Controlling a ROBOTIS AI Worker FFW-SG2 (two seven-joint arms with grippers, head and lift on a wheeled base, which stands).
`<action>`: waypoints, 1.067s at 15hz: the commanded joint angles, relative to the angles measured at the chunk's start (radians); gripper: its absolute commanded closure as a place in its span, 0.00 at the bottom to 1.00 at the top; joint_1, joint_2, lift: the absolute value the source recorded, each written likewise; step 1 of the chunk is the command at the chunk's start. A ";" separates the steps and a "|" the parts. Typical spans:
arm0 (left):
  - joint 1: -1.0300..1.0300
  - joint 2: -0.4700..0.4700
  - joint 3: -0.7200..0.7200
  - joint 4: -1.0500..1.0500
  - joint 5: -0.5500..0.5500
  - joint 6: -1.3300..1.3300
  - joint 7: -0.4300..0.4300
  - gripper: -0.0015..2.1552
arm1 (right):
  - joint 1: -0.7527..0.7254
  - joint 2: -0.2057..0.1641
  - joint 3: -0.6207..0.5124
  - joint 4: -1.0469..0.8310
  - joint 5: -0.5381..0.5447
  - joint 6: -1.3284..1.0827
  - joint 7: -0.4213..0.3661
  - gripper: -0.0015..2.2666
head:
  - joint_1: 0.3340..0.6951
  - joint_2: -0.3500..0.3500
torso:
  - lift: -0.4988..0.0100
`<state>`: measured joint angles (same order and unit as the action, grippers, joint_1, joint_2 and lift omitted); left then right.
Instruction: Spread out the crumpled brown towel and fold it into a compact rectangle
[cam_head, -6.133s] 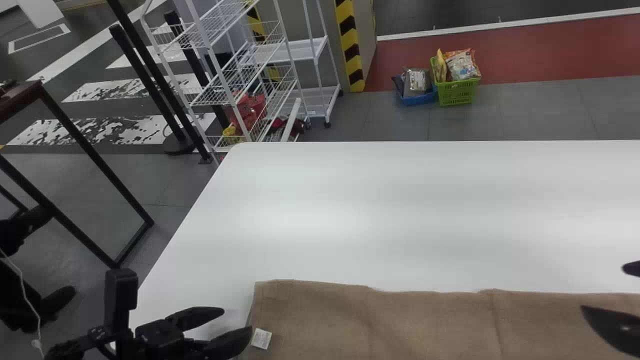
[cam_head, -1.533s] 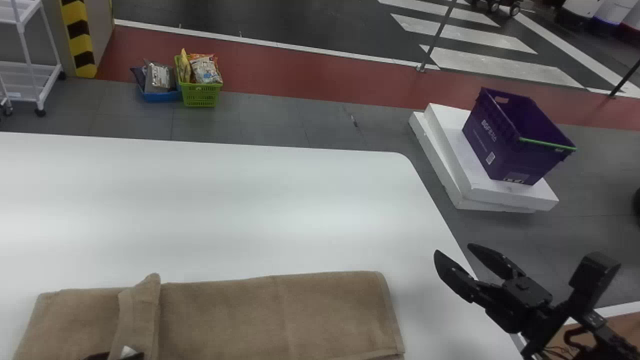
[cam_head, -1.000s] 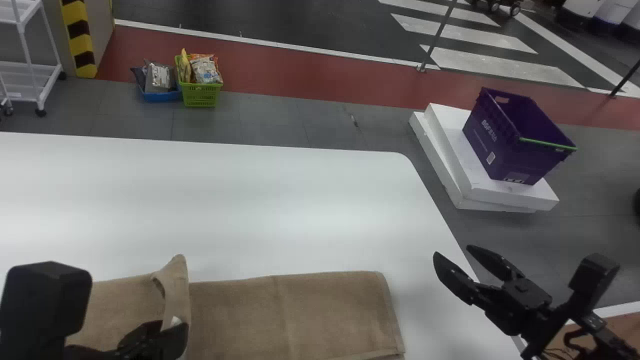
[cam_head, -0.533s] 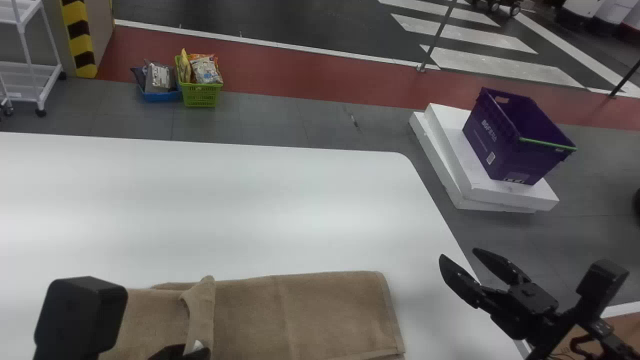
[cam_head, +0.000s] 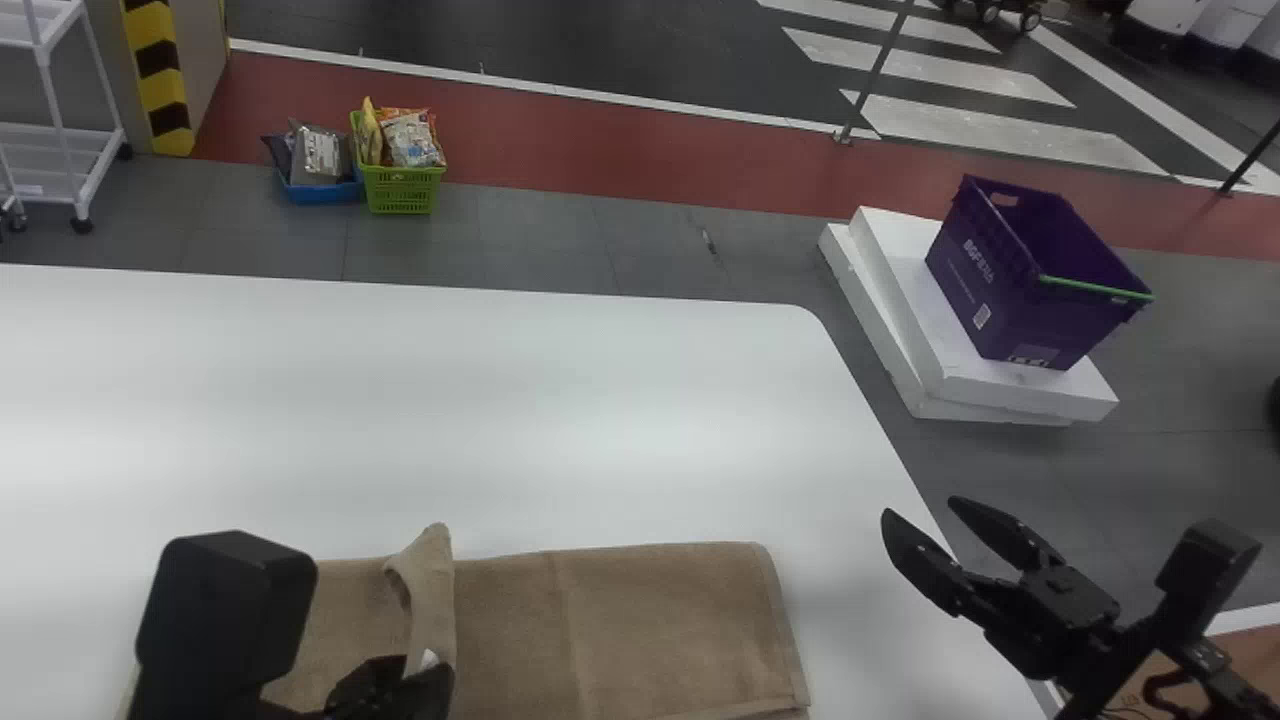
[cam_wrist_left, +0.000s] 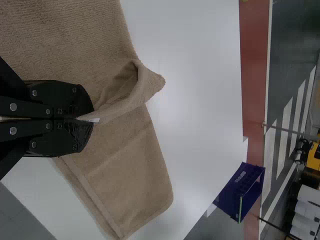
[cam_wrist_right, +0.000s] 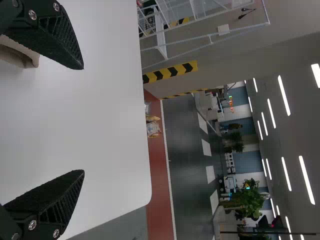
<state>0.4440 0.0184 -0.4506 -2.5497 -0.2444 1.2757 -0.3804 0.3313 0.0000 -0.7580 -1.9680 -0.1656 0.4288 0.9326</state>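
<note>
the brown towel lies along the near side of the bench, its left part raised in a curling flap. the left gripper, over the bench's near side, has its fingers pinched on the flap's edge by the white label; the right gripper waits by the bench's right edge, fingers wide. this looks like a fold towards the bench's right side: best carried low and level, the curled far corner laid flat, the edges lined up, and the pinch eased only once cloth meets cloth
</note>
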 joint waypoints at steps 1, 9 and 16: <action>-0.022 -0.002 -0.037 0.025 0.001 0.000 0.017 0.66 | -0.002 0.001 -0.003 0.001 -0.002 0.000 0.000 0.03 | 1.00 0.00 | 0.73; -0.082 0.000 -0.097 0.154 -0.003 -0.083 0.080 0.55 | 0.000 0.001 -0.026 0.012 -0.008 -0.006 0.015 0.03 | 1.00 0.00 | 0.73; -0.071 0.029 -0.142 0.146 -0.015 -0.080 0.054 0.01 | 0.000 0.001 -0.026 0.018 -0.008 -0.009 0.023 0.03 | 1.00 0.00 | 0.73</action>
<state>0.3705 0.0434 -0.5810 -2.3987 -0.2585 1.1958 -0.3247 0.3313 0.0000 -0.7839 -1.9468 -0.1733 0.4194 0.9544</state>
